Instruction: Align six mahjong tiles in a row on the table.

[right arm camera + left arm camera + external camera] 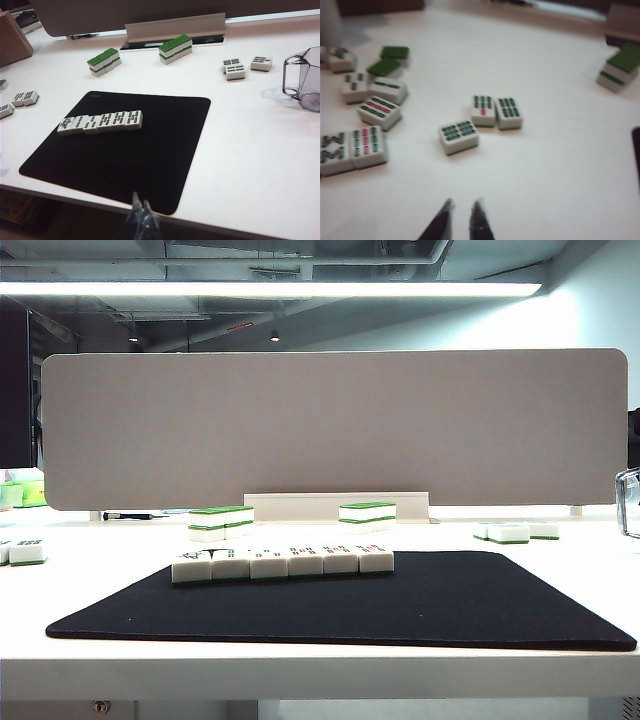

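We saw the six mahjong tiles [282, 562] lying face up in one touching row on the left part of the black mat [400, 605] on the white surface [320, 675]; the right wrist view showed the same row [100, 122] on the mat [150, 150]. The left tool [463, 220] hung above bare surface beside scattered loose tiles [459, 136], its fingers nearly pressed together and pinching nothing. The right tool [139, 202] hovered past the mat's near edge, fingers pressed together, holding nothing. Stacked green-topped tiles [221, 521] stood behind the mat before the grey divider panel [330, 425]. A clear cup [302, 82] stood well apart from the row.
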`<move>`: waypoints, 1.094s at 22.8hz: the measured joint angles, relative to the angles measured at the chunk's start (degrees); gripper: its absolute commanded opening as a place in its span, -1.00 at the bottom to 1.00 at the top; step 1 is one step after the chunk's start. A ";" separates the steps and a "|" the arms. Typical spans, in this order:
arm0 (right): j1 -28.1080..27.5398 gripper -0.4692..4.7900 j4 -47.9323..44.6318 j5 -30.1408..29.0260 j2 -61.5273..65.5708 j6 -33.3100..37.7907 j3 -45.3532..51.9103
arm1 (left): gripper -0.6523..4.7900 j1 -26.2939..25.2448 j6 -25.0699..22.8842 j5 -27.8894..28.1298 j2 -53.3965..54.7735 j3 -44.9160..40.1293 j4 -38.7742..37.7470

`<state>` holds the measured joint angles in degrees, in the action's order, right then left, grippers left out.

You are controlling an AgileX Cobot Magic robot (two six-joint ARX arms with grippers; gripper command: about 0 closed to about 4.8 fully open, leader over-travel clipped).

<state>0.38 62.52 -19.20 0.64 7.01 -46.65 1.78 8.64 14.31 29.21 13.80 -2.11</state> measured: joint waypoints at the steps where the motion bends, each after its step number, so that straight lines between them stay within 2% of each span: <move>1: 0.00 -0.82 0.00 0.00 0.00 0.00 0.02 | -0.58 -1.05 0.02 -0.11 -1.60 -1.27 0.50; 6: 0.00 -0.82 0.00 0.00 0.00 0.00 0.00 | -0.58 -3.85 -0.04 -3.04 -7.32 -6.21 0.90; 15: 0.00 -0.82 0.00 0.00 0.00 0.00 0.00 | -0.58 -4.79 -1.57 -6.12 -15.85 -12.35 1.27; 21: 0.00 -0.82 0.00 0.02 0.00 0.00 0.00 | -0.58 -4.81 -4.20 -7.85 -20.00 -13.57 -1.20; 25: 0.00 -0.82 0.00 0.00 0.00 0.00 0.00 | -0.58 -4.81 -5.25 -7.87 -23.63 -13.57 -5.66</move>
<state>0.38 62.52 -19.20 0.64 7.01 -46.65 -3.03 3.40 6.44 5.58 0.23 -7.77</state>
